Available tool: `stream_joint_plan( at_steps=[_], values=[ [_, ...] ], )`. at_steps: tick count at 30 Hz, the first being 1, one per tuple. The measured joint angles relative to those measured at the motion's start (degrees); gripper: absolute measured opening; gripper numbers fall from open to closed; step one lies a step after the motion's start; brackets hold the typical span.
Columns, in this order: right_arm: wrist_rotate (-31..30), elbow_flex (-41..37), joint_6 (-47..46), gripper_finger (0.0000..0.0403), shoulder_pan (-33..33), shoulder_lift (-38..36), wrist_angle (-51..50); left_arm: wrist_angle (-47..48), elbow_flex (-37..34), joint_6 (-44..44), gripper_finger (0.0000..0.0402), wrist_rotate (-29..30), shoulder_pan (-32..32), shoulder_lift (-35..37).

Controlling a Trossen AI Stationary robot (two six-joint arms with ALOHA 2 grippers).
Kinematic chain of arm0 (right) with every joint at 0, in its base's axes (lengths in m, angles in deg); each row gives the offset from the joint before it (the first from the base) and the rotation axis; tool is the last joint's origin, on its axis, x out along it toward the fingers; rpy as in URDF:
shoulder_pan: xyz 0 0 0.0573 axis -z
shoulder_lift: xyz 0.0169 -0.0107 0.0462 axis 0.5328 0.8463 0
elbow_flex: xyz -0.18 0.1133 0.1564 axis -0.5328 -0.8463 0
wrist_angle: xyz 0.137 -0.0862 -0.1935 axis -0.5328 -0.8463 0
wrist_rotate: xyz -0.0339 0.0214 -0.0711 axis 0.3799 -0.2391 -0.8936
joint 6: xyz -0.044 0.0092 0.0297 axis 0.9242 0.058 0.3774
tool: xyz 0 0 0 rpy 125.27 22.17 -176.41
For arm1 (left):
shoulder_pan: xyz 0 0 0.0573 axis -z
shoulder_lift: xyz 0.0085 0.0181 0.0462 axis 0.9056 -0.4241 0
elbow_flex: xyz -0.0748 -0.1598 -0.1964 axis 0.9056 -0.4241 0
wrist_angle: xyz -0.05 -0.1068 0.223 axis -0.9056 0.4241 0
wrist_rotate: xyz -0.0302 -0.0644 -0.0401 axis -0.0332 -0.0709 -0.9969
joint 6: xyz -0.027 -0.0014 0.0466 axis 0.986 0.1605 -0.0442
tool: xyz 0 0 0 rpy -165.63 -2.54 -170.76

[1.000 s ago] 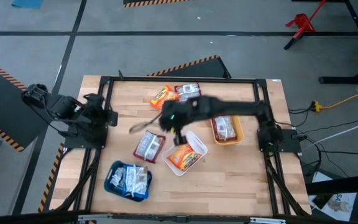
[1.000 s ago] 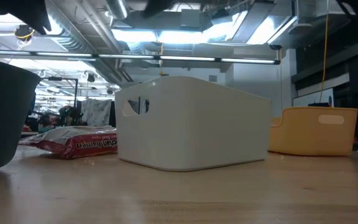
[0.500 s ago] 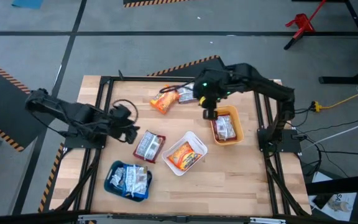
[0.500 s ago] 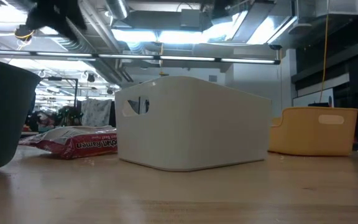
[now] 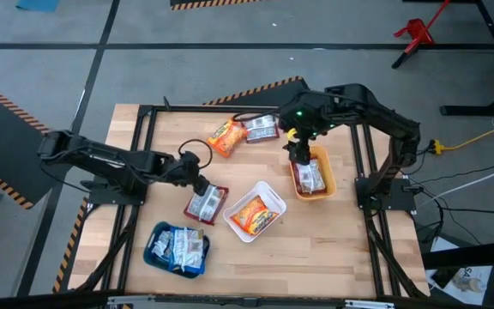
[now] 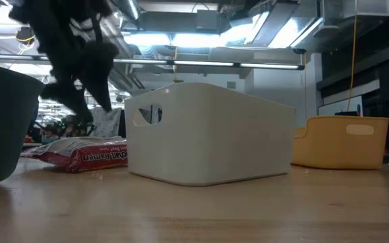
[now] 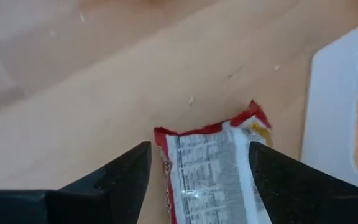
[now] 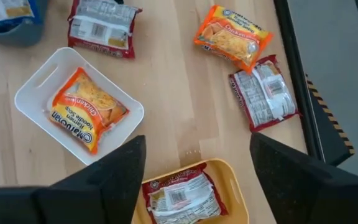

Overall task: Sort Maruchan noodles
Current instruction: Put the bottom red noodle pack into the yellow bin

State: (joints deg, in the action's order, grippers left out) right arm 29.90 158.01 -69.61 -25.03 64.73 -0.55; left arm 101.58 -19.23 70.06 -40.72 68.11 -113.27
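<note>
**Left gripper poised over a loose red packet; right gripper above the orange bin**

I have the left gripper [image 7: 196, 180] spread wide, empty, hanging directly over the red-and-silver packet [image 5: 205, 203] lying flat on the table [image 5: 333, 232], left of the white bin [image 5: 274, 196]. In the left wrist view its label side faces up: red border, silver panel of small print, glossy film. The right gripper [image 8: 194, 171], also wide and empty, hovers over the orange bin [image 5: 328, 182], which holds one red packet [image 8: 182, 195].

Risks, as I judge them: the packet is thin and slick, so fingers closing from above could skid it toward the white bin or pinch only the crimped edge. It also lies askew between the fingers, which may twist it on lifting.

Elsewhere, an orange packet [image 5: 253, 215] sits in the white bin; blue packets [image 5: 178, 247], probably three, fill the teal bin [image 5: 152, 251]. Two remain loose at the far side: an orange packet [image 5: 225, 136] and a red-and-silver one [image 5: 261, 128], touching.
</note>
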Motion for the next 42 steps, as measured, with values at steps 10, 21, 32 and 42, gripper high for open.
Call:
stream_joint_plan(
  at_steps=[10,21,32,42],
  values=[
    [-1.18,0.02,-1.47,0.0277,0.00,-1.35,0.02,-13.00,-8.39,1.59,0.0270,-4.62,-4.20,-4.95],
    [-1.19,0.02,-1.55,0.0277,-0.02,-1.28,0.02,-25.53,-9.71,1.16,0.0267,-10.32,-5.45,-15.42],
    [-1.21,0.02,-1.55,0.0277,-0.02,-1.40,0.03,-27.41,-10.03,1.55,0.0099,-10.49,-5.40,-16.17],
    [-4.62,0.02,-4.78,0.0277,-0.06,-6.99,0.02,-30.81,-8.86,2.03,0.0004,-11.52,-5.22,-16.37]
  ],
)
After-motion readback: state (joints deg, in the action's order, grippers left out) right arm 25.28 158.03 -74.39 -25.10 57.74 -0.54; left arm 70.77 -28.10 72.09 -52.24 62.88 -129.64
